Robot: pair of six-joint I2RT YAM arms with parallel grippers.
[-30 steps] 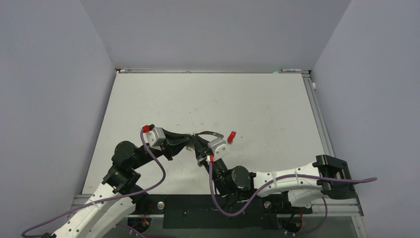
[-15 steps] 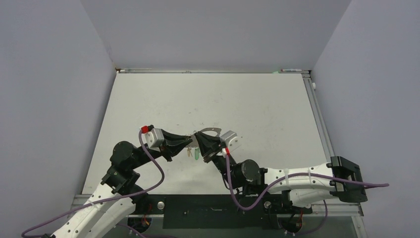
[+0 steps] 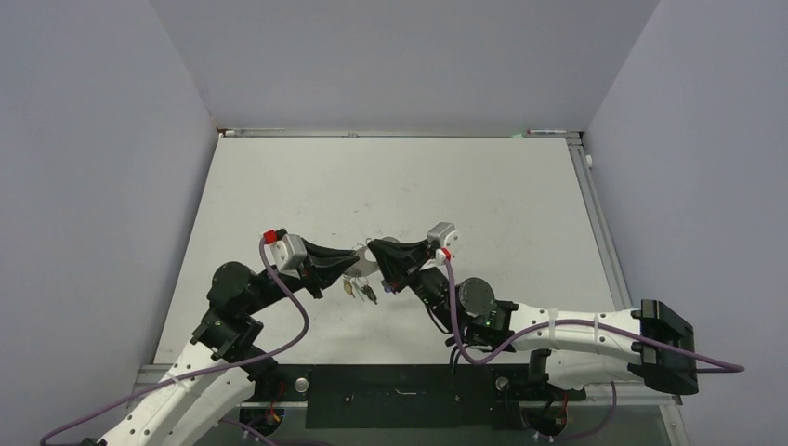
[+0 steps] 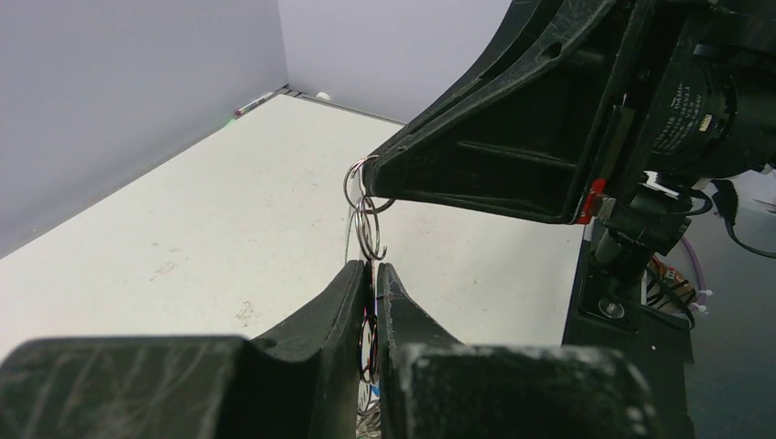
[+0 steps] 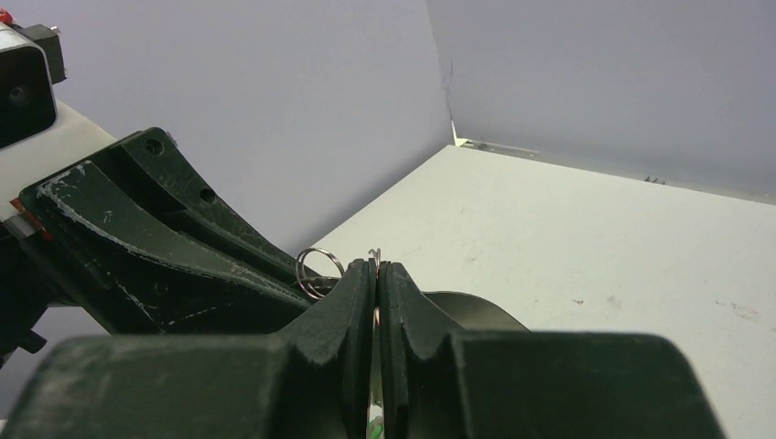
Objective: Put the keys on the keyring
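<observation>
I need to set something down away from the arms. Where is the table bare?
Bare: the far half of the table, up to the back wall, and the right strip along the side rail. Crowded: the near middle, where the left gripper and right gripper meet, holding keys and keyring.

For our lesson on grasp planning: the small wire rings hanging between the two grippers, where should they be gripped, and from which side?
Probably the lower arc of the small wire rings, coming from below. They hang edge-on, in line with the jaws of the left gripper, so those jaws can pinch across the thin wire. The right gripper holds the top, which leaves little room there.
</observation>
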